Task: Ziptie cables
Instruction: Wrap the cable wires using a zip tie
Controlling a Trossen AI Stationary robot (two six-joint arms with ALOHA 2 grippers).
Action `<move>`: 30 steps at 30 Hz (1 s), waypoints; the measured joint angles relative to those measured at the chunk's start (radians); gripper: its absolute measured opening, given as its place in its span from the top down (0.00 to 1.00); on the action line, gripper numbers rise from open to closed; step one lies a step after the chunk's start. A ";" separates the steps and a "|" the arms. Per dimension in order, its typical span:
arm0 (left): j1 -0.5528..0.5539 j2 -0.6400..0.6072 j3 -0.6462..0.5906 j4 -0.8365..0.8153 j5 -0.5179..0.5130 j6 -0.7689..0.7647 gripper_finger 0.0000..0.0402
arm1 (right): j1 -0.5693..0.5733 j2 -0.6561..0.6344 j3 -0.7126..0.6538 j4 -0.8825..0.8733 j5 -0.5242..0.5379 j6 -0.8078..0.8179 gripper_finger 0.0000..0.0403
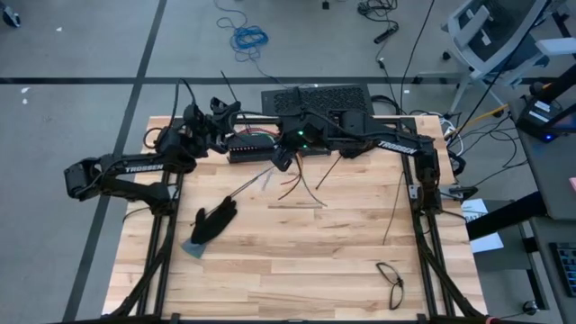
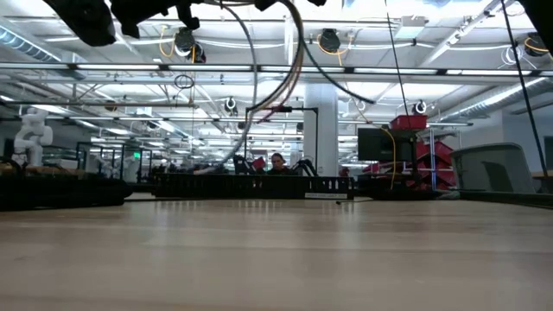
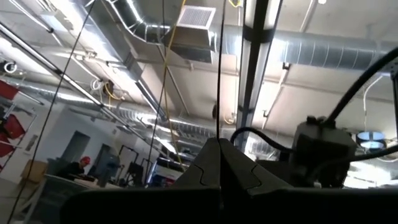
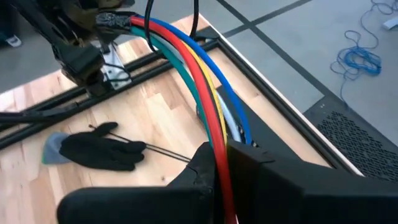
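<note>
Cables: red, yellow, green, blue and a pale one, bundled side by side, held up above the table at its back edge, spanning between the two grippers.

R gripper is clamped shut on the bundle; the wires run straight through its fingers and arc away toward the L arm. In the high view it sits mid-back of the table, with loose wire ends fanning out below it onto the wood.

L gripper is closed too, pinching a thin black strip that sticks up between its fingers, prob a ziptie, can't confirm. It's at the back-left, near the bundle's far end.

Handling, my read: wires are light, soft and springy, and the jackets look smooth so they'll slide against each other and splay once slack. Bundle only stays tidy near a clamp. Best grip pt is close beside the R fingers where they're packed tight, not mid-arc. The strip is stiffer but thin, will flex if pushed end-on.

Further out: black glove with a grey cuff, front-left of centre. A pair of black-framed glasses lies near the front-right, well apart. A long black slotted bar lies along the back edge.

Text: "TROSSEN" in white on both arms, L and R. Nothing else legible.
</note>
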 joint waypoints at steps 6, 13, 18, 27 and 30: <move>-0.002 0.041 0.012 -0.024 0.057 -0.009 1.00 | -0.013 -0.005 0.000 -0.026 -0.037 -0.029 0.97; -0.006 0.116 0.106 -0.019 0.087 -0.009 1.00 | -0.021 -0.005 0.000 -0.014 -0.055 -0.039 0.97; -0.006 0.158 0.149 -0.019 0.142 -0.009 1.00 | -0.022 -0.009 0.000 -0.009 -0.048 -0.044 0.97; -0.010 0.169 0.150 -0.023 0.152 -0.001 1.00 | -0.009 -0.027 0.000 0.021 -0.056 -0.037 0.97; -0.005 0.159 0.150 -0.020 0.144 0.021 1.00 | -0.010 -0.031 0.000 0.006 -0.076 -0.043 0.97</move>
